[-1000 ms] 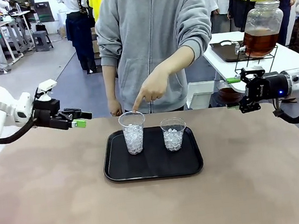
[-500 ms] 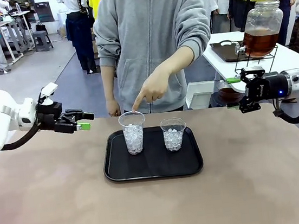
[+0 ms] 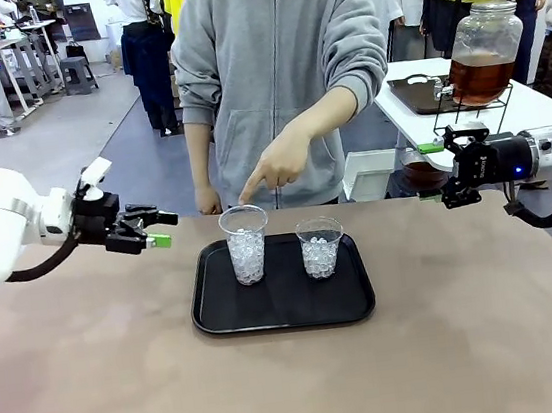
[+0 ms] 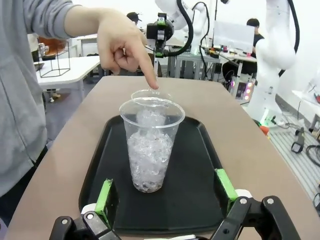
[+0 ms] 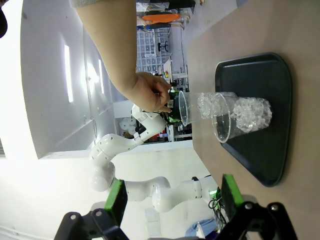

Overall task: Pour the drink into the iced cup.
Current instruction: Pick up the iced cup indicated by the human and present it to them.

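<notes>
Aims the left gripper (image 3: 164,229), jaws wide and empty, at the upright iced cup (image 3: 245,243) on the left of the black tray (image 3: 214,320); holds the right gripper (image 3: 430,170), equally wide, right of the tray, nearer the drink (image 3: 477,81) farther right.

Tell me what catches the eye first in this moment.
The person's pointing hand hangs over the rim of the left clear plastic cup of ice, which stands beside a second ice-filled clear cup on a black rectangular tray at mid-table. The robot's open left hand points at that cup from the tray's left, while a large glass jar of amber-brown drink stands on a white side table far right.
</notes>
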Action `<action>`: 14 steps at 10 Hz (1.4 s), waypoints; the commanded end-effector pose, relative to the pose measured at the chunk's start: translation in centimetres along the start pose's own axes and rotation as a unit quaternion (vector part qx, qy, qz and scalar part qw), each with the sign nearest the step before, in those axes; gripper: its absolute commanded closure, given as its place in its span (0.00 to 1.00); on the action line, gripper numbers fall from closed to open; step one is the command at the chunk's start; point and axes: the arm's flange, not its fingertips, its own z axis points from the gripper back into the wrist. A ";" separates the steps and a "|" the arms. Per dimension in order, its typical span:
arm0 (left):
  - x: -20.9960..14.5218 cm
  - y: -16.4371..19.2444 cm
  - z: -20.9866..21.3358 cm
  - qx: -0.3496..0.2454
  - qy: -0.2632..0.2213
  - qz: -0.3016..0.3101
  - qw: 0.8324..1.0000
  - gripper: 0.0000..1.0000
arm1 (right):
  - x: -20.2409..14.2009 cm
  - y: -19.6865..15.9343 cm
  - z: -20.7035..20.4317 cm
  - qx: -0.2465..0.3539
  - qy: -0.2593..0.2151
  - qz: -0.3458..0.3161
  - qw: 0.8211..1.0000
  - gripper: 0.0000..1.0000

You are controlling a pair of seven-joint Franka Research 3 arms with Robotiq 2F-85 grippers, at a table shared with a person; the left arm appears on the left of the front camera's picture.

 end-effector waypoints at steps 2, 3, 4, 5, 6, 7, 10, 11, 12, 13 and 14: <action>-1.7 -0.1 -2.1 0.038 -0.002 -0.066 0.997 0.00 | 0.1 0.1 0.0 -0.003 -0.003 0.002 1.000 0.00; -2.4 -0.1 -2.7 0.050 -0.003 -0.080 0.996 0.00 | 0.1 0.1 0.0 -0.003 -0.003 0.002 1.000 0.00; -2.9 0.0 -3.1 0.069 -0.009 -0.086 0.994 0.00 | 0.1 0.1 0.0 -0.003 -0.003 0.002 1.000 0.00; -3.4 0.2 -3.5 0.083 -0.014 -0.089 0.992 0.00 | 0.1 0.1 0.0 -0.003 -0.003 0.002 1.000 0.00; -3.7 0.3 -4.0 0.080 -0.019 -0.084 0.993 0.00 | 0.1 0.1 0.0 -0.003 -0.003 0.002 1.000 0.00; -4.0 0.4 -4.4 0.073 -0.026 -0.076 0.994 0.00 | 0.1 0.1 0.0 -0.003 -0.003 0.002 1.000 0.00; -4.2 0.8 -5.7 0.042 -0.033 -0.051 0.997 0.00 | 0.1 0.1 0.0 -0.003 -0.003 0.002 1.000 0.00; -4.3 0.9 -5.9 0.041 -0.034 -0.046 0.998 0.00 | 0.1 0.1 0.0 -0.003 -0.003 0.002 1.000 0.00; -4.4 1.0 -5.9 0.042 -0.038 -0.040 0.998 0.00 | 0.1 0.1 0.0 -0.003 -0.003 0.002 1.000 0.00; -4.5 1.0 -6.1 0.044 -0.039 -0.037 0.998 0.00 | 0.1 0.1 0.0 -0.003 -0.003 0.002 1.000 0.00; -4.4 1.0 -6.3 0.045 -0.039 -0.035 0.998 0.00 | 0.1 0.1 0.0 -0.003 -0.003 0.002 1.000 0.00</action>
